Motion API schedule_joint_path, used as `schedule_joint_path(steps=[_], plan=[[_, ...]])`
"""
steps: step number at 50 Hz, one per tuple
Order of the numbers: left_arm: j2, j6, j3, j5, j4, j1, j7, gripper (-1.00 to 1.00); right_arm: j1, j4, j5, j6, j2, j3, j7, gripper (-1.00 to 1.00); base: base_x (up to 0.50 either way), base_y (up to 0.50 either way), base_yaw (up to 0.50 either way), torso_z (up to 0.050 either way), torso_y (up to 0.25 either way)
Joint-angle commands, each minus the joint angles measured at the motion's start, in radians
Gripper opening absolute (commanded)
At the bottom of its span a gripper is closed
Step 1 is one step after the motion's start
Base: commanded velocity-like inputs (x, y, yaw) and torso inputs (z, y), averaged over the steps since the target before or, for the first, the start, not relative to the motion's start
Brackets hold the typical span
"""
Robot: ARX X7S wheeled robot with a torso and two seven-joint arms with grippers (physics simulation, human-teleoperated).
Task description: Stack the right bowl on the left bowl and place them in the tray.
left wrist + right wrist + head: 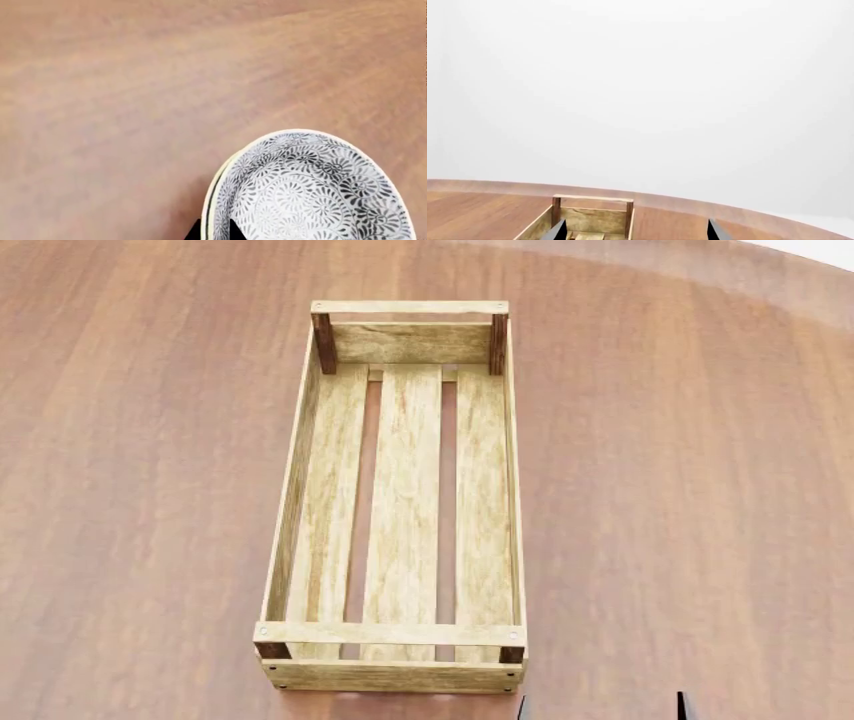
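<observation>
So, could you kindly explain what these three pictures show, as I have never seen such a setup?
They are simulator renders from a wheeled robot with two arms. The head camera looks down on a brown wooden table and a long slatted tray, which has nothing in it. The two dark tips at that picture's lower edge are the right gripper, jaws apart and holding nothing. The right wrist camera looks along the table at the tray's far end. The left wrist camera shows a patterned bowl, with the left gripper's jaws on either side of its rim.
</observation>
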Motion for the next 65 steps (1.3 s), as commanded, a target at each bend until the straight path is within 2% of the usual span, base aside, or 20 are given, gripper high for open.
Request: schedule_joint_path(steps=[1, 8, 18, 29, 39, 52, 65], plan=[[0.019, -0.005, 0.005, 0.055, 0.053, 0.019, 0.011, -1.00, 0.001, -0.003, -0.018, 0.005, -0.016, 0.017, -0.016, 1.00, 0.00, 0.00, 0.00, 0.000, 0.000], [0.011, -0.007, 0.004, 0.058, 0.240, 0.070, -0.036, -1.00, -0.002, -0.011, -0.018, 0.008, -0.014, 0.017, -0.013, 1.00, 0.00, 0.00, 0.00, 0.000, 0.000], [-0.019, -0.067, 0.071, 0.069, 0.520, 0.040, -0.144, -1.00, -0.001, -0.012, -0.013, 0.007, -0.010, 0.017, -0.011, 1.00, 0.00, 0.00, 0.00, 0.000, 0.000], [-0.032, -0.168, 0.227, 0.108, 0.661, -0.138, -0.250, -1.00, -0.004, -0.018, -0.001, 0.005, 0.000, 0.023, -0.007, 1.00, 0.00, 0.00, 0.00, 0.001, 0.001], [-0.049, -0.275, 0.292, 0.038, 0.863, -0.248, -0.359, -1.00, -0.008, -0.023, 0.003, -0.001, 0.006, 0.027, -0.003, 1.00, 0.00, 0.00, 0.00, 0.000, 0.001], [-0.047, -0.363, 0.392, 0.025, 0.968, -0.411, -0.431, -1.00, -0.006, -0.011, 0.013, -0.015, 0.006, 0.021, -0.004, 1.00, 0.00, 0.00, 0.00, 0.000, 0.001], [-0.018, -0.468, 0.497, 0.015, 1.037, -0.651, -0.522, -1.00, -0.007, 0.003, 0.022, -0.030, 0.011, 0.019, -0.004, 1.00, 0.00, 0.00, 0.00, 0.000, 0.001]])
